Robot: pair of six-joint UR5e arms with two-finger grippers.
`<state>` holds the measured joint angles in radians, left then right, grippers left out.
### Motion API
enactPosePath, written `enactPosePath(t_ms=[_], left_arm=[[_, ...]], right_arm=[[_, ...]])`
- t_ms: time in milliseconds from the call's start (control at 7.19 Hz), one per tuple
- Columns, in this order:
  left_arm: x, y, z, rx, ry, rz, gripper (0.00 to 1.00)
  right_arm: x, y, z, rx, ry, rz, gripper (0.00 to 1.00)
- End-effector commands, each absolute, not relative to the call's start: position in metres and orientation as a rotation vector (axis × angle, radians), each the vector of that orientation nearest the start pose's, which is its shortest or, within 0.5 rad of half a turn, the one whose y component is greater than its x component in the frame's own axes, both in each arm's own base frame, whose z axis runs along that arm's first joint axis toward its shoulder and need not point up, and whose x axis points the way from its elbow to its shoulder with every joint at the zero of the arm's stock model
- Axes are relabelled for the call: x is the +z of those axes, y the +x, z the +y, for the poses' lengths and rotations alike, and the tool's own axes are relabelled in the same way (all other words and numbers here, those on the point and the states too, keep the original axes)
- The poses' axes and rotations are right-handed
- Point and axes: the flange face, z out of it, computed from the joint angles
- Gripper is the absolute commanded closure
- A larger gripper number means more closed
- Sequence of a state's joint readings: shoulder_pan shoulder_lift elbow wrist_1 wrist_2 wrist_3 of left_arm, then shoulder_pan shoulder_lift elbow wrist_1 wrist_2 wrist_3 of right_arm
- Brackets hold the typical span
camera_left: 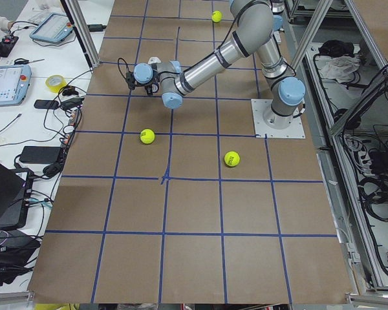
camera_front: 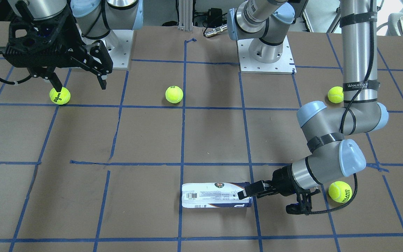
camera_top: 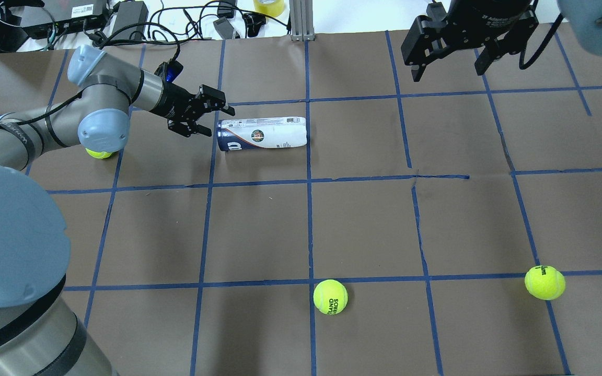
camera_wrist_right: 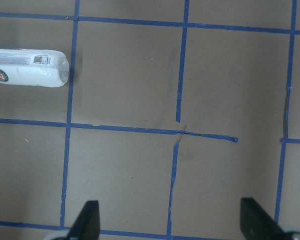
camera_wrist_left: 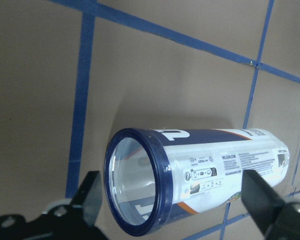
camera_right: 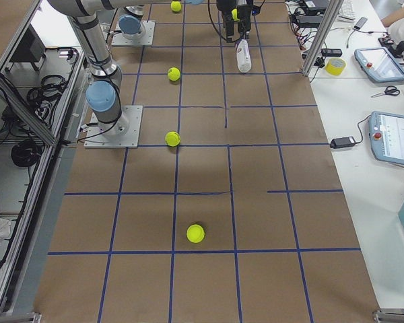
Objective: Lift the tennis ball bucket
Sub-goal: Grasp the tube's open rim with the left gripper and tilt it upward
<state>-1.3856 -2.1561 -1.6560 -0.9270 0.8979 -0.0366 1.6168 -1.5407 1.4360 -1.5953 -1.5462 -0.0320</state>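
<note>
The tennis ball bucket (camera_top: 262, 133) lies on its side on the brown table, a white tube with a navy band at its left end. It also shows in the front view (camera_front: 215, 195), the left wrist view (camera_wrist_left: 190, 180), the right wrist view (camera_wrist_right: 27, 67) and the right exterior view (camera_right: 243, 54). My left gripper (camera_top: 212, 121) is open, tilted down towards the table, right at the navy open end, its fingers (camera_wrist_left: 90, 197) on either side of the rim. My right gripper (camera_top: 450, 65) is open and empty, high over the far right of the table, also seen in the front view (camera_front: 80, 82).
Several yellow-green tennis balls lie loose: one mid-front (camera_top: 330, 296), one front right (camera_top: 544, 282), one under my left elbow (camera_top: 99, 153). Blue tape lines grid the table. Cables and boxes (camera_top: 123, 15) sit past the far edge.
</note>
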Motion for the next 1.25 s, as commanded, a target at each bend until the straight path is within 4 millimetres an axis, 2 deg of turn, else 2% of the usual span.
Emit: enactPosePath(t_ms=[0, 139, 417, 557, 696, 835, 974, 1113], left_arm=[[0.186, -0.080, -0.663, -0.009, 0.336, -2.441, 0.00], [0.186, -0.089, -0.662, -0.018, 0.322, -2.443, 0.00], [0.187, -0.097, -0.661, -0.017, 0.305, -2.445, 0.10], [0.187, -0.101, -0.661, -0.019, 0.296, -2.446, 0.27], [0.187, -0.103, -0.660, -0.025, 0.295, -2.446, 0.74], [0.190, -0.103, -0.661, -0.025, 0.300, -2.447, 1.00], [0.195, -0.102, -0.661, -0.030, 0.341, -2.446, 1.00], [0.209, -0.101, -0.665, -0.018, 0.392, -2.446, 1.00]], right_arm=[[0.541, 0.159, -0.508, -0.196, -0.129, 3.109, 0.00], [0.541, 0.159, -0.508, -0.196, -0.129, 3.109, 0.00], [0.541, 0.159, -0.508, -0.196, -0.131, 3.109, 0.00], [0.541, 0.159, -0.508, -0.193, -0.133, 3.109, 0.00], [0.543, 0.159, -0.507, -0.198, -0.133, 3.110, 0.00], [0.542, 0.159, -0.506, -0.196, -0.133, 3.109, 0.00], [0.542, 0.159, -0.506, -0.196, -0.136, 3.111, 0.00], [0.542, 0.159, -0.507, -0.196, -0.136, 3.109, 0.00]])
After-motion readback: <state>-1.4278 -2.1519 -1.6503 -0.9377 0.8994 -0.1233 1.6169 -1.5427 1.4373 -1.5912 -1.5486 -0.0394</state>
